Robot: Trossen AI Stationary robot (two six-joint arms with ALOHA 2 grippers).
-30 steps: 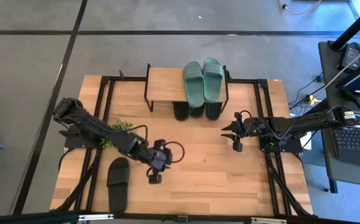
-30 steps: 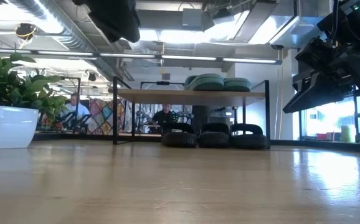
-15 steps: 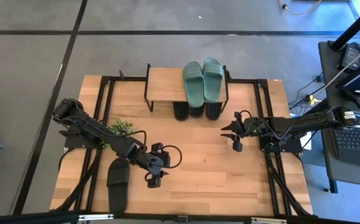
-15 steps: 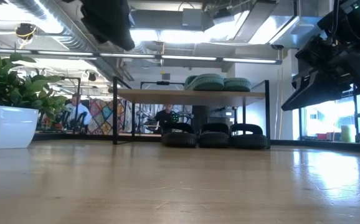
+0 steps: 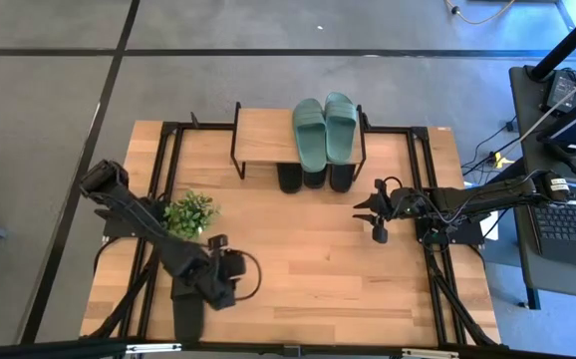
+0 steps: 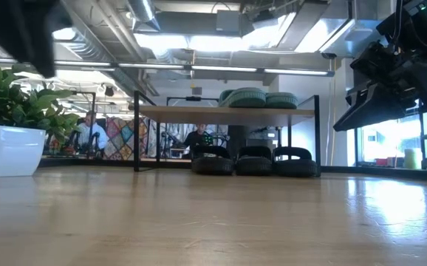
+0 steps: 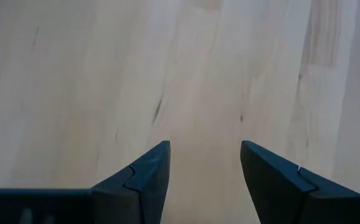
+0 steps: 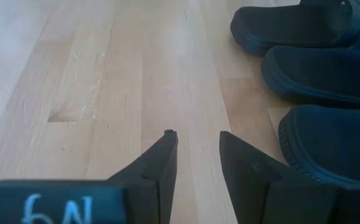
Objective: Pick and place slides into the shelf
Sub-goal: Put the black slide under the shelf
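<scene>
The shelf (image 5: 266,138) stands at the table's far middle. Two green slides (image 5: 325,130) lie on its plank top, and three black slides (image 5: 313,179) sit on the table beneath it, toes showing. Another black slide (image 5: 184,311) lies flat near the front left corner, its far end hidden under my left arm. My left gripper (image 5: 218,294) hangs just right of that slide, open, with only bare wood between its fingers (image 7: 205,162). My right gripper (image 5: 376,221) waits open at the table's right, facing the three black slides (image 8: 317,68).
A small potted plant (image 5: 190,211) stands at the left, close behind my left arm; in the low view it is at the left (image 6: 10,125). Black frame rails (image 5: 158,199) run along both table sides. Bare wood (image 5: 318,269) fills the middle and front.
My left gripper has swung toward the table's left and slightly toward the near edge, turning at the wrist. It has ended beside the lone black slide, and the arm now covers that slide's far end. The slides and the right arm have kept still.
</scene>
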